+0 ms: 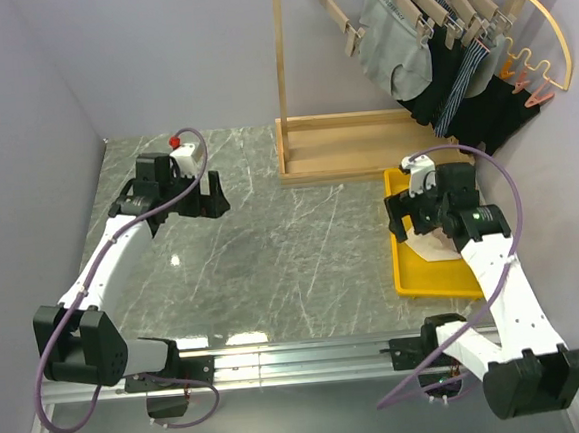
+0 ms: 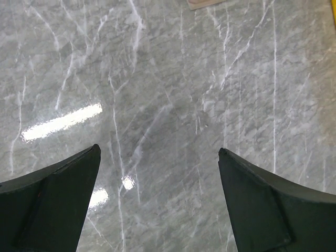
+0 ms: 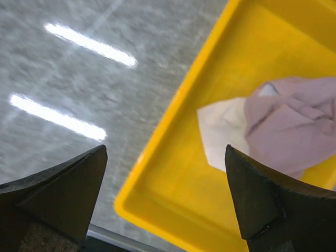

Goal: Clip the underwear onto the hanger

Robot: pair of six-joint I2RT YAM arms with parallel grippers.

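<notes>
Poises right gripper [image 3: 165, 150], jaws splayed and empty, above yellow tray [image 3: 252, 42] holding underwear [image 3: 294, 126] — left gripper [image 2: 158, 149] likewise gaping over marble table [image 2: 157, 79].

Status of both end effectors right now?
Left end effector: open, empty, over the grey marble tabletop.
Right end effector: open, empty, above the yellow plastic tray holding crumpled dusty-pink underwear.

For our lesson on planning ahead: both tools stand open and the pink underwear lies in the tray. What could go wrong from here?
1. The underwear lies crumpled in the yellow tray; the open right tool might pinch only one fold or snag the rim.
2. The hanger hangs on the rack close beside loaded hangers, so reaching for it could knock them.
</notes>
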